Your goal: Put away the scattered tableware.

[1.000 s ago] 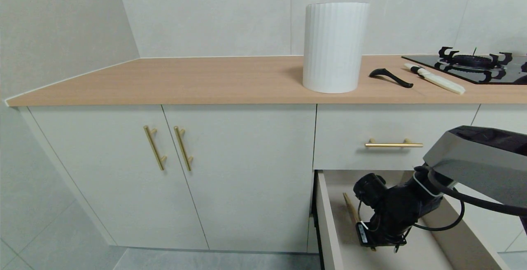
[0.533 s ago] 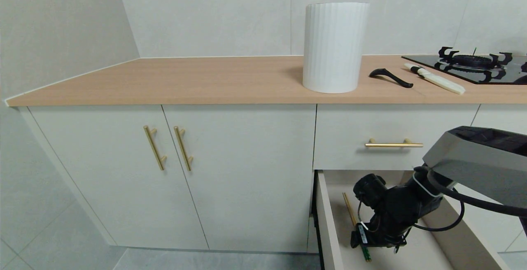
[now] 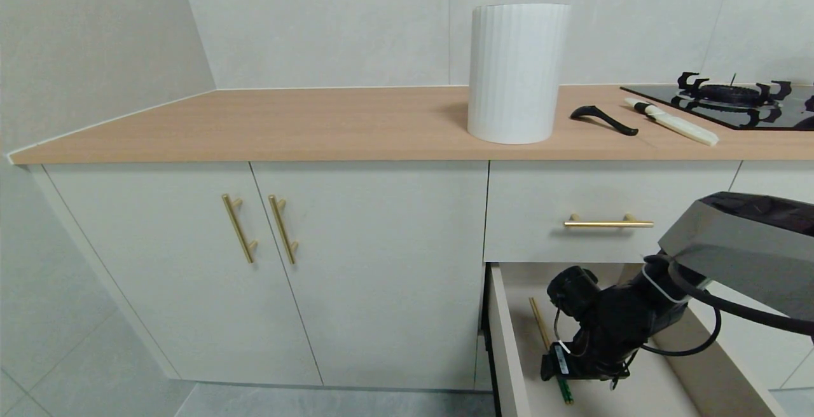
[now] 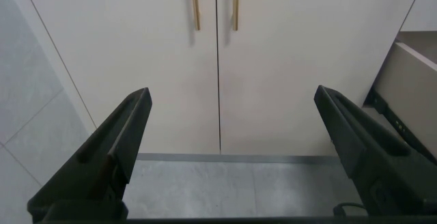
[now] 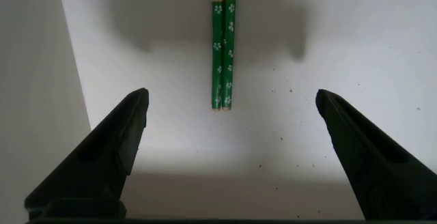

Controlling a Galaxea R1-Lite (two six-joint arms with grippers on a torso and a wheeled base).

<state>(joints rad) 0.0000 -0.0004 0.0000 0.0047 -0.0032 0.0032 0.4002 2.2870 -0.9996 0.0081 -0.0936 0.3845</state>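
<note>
Down in the open lower drawer (image 3: 505, 341), the right gripper (image 5: 230, 95) has its jaws spread wide and grips nothing. A pair of wooden chopsticks with green, white-flowered ends (image 5: 224, 46) lies flat on the pale drawer floor. The two sticks lie side by side, their green ends midway between the two fingers and touching neither. The right wrist view gives the flower print and the gap on either side. The head view gives the lie of the sticks instead: close along the drawer's left wall, with the green ends toward the drawer front and the bare wooden ends toward the back. There the black wrist covers their middle part.

The left gripper (image 4: 232, 93) is likewise wide open and empty. It faces a pair of pale cabinet doors with brass bar handles (image 4: 194, 5), above grey floor tiles, with the drawer's side at the margin of the left wrist view.

Outward from there, the head view shows a shut upper drawer with a brass handle (image 3: 607, 223) directly above the open one. Over it runs a light wooden countertop (image 3: 286, 124). On it stands a tall white ribbed cylinder (image 3: 515, 74). To its right lie a black curved utensil (image 3: 603, 118) and then a cream-coloured knife with a black band (image 3: 671, 123), beside a black gas hob (image 3: 725, 102).
</note>
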